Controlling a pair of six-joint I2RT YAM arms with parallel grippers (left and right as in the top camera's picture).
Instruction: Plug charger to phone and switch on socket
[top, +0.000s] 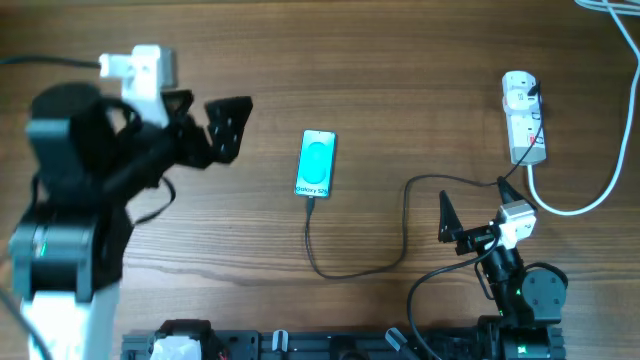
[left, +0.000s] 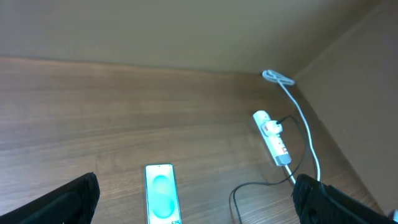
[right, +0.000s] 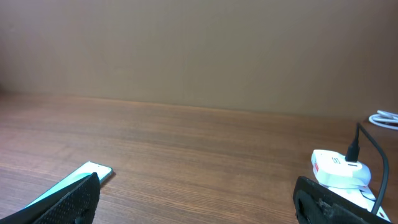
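Left gripper (top: 205, 125) spread wide, empty, well left of the phone (top: 316, 163) lying flat mid-table, screen glowing cyan. Right gripper (top: 475, 208) parted too, gripping nothing, just beside the charger (top: 350, 268) cable looping from the phone's near edge across to the socket (top: 523, 115) far right, black plug head seated there
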